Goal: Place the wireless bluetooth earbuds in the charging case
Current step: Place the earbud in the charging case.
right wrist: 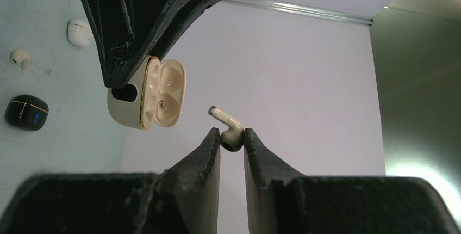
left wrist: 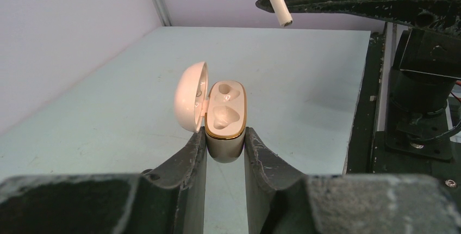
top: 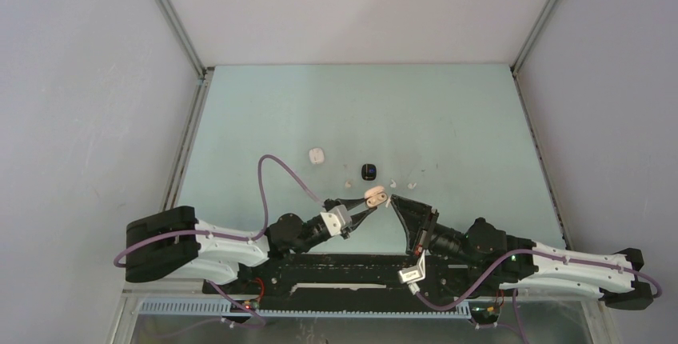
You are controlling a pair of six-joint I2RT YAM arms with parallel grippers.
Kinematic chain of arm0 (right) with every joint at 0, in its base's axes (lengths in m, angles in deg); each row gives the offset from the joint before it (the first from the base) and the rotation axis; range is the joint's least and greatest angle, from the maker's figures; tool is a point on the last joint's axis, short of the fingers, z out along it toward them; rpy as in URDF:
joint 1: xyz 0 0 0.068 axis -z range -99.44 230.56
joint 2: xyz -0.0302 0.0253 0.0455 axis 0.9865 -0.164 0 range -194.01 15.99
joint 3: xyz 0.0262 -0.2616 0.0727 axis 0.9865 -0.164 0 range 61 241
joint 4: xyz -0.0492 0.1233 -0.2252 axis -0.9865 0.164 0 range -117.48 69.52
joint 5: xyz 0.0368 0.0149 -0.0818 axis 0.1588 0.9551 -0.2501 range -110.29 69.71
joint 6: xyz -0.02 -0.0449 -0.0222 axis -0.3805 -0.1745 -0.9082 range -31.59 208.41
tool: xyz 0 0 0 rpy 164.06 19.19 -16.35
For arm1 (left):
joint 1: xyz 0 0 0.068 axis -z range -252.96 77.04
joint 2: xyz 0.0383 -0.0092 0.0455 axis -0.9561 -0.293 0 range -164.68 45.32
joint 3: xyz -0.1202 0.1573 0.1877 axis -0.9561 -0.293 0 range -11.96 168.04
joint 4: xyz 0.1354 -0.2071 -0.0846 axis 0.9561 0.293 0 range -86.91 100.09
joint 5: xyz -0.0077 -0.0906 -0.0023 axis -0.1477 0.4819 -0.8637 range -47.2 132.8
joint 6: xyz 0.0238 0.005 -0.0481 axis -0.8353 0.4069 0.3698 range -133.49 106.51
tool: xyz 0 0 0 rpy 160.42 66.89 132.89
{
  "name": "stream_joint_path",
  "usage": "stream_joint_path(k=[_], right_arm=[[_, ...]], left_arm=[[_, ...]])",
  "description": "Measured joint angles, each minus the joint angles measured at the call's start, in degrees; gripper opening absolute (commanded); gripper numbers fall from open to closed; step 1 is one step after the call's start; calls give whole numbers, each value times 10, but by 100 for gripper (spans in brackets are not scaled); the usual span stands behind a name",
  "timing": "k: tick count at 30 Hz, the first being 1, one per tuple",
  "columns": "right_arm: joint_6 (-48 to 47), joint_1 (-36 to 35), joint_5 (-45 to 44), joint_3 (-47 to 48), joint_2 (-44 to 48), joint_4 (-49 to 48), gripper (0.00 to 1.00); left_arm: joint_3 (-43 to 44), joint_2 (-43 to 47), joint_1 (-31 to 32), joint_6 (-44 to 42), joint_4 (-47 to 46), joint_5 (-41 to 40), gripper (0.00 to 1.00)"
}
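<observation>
The open charging case [left wrist: 224, 115] is clamped in the left gripper [left wrist: 225, 144]. 1 earbud [right wrist: 225, 122] is pinched in the right gripper [right wrist: 232, 140], its stem pointed toward the case's opening, near but apart.

White shells over black joints on left arm [top: 216, 245] and right arm [top: 576, 268], blocky black housings [top: 156, 244], looping purple cables [top: 270, 170], pale grey wrist brackets [top: 336, 220], left hand [top: 370, 202] and right hand [top: 392, 200] with tapered matte black fingers [left wrist: 187, 160], paint scuffed and flecked grey
</observation>
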Motion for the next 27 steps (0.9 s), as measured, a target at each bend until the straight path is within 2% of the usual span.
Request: stream_joint_path(k=[9,12,18,27], right_arm=[[19,0,0,0,-1,7,0],[74,0,0,18,-14,34,0],[208,-1,12,125,-57,77,0],[266,-2,20,134,-53,119,0]], left_arm=[[0,0,-1,0,-1,2,0],[0,0,-2,0,-1,2,0],[0,0,-2,0,-1,2,0],[0,0,-2,0,-3,2,0]])
